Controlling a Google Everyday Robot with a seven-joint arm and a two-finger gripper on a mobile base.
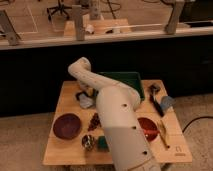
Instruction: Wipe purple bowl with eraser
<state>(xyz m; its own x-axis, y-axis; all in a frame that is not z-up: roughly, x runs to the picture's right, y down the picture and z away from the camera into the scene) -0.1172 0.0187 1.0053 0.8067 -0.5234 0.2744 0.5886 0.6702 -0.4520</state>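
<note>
**End effector behind the purple bowl, eraser not yet brought to it**

The purple bowl (66,125) is seen upright at the front-left of the worktop (57,150), and nothing can be made out inside it. No contact with it has been made. Being round, it offers no long axis to be lined up with.

Just right of the purple bowl a small dark reddish heap (94,121) is found. To the bowl's right and nearer the front edge stands a metal cup (89,142), with a green sponge (102,143) beside it, partly covered by the arm (120,130).

Behind the purple bowl and a little to its right, near the back of the worktop, the end effector (83,96) is held low over the wood. Whether it is spread or pressed together cannot be told. A dark patch is seen at it and something pale (86,103) just in front. The eraser cannot be told apart from these, so whether it is held cannot be said.

Well to the right of the purple bowl, past the arm, a red bowl (147,127) with a spoon (162,135) is placed. A green tray (125,81) lies behind and to the right, and a long dark tool (156,100) and a grey-blue cloth (166,103) lie farthest right.

The step in hand is judged to be the pick-up of the eraser. The coming move turns on one relation: from the end effector the purple bowl lies forward and slightly left, with bare wood between, so a short carry that way would be called for.
</note>
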